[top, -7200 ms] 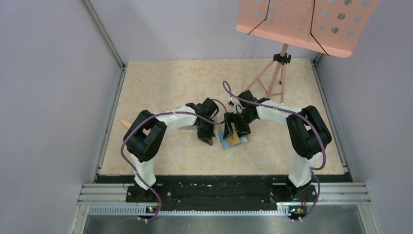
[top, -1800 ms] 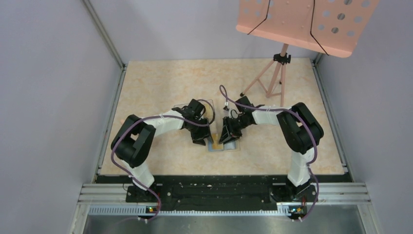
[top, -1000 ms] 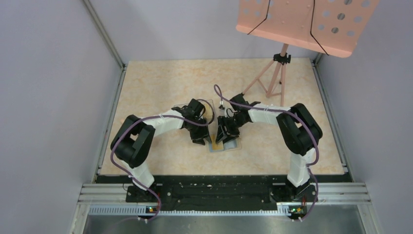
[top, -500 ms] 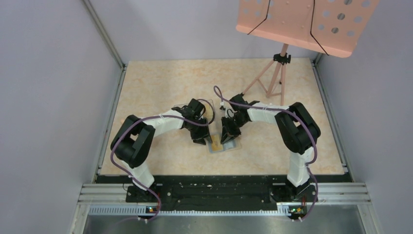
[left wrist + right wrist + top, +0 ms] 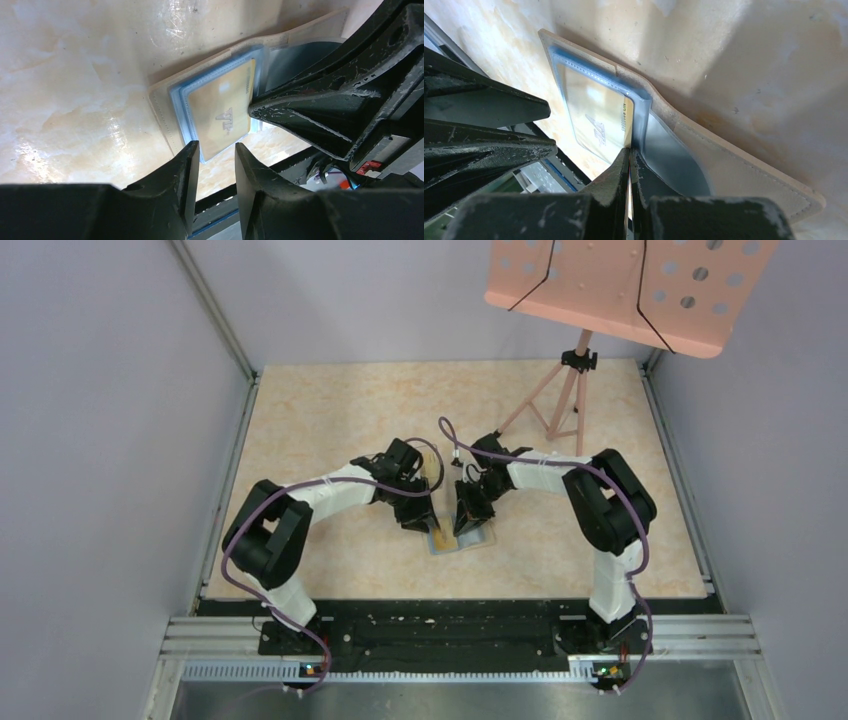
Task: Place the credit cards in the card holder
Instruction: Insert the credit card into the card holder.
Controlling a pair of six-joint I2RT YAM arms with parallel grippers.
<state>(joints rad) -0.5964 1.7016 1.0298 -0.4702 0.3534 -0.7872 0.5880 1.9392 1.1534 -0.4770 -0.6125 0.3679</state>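
Closing over the last second, the right hand [image 5: 629,150] is now pressing shut against the right edge of the yellow card [image 5: 220,115]. Its pocket is lying leftward in the card holder [image 5: 734,165], with the left hand [image 5: 216,146] hovering open there.

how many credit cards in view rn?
1. A yellow-orange credit card lies in the light blue inner pocket of the open card holder, which lies flat on the table. Others may be hidden beneath it or inside the pockets.
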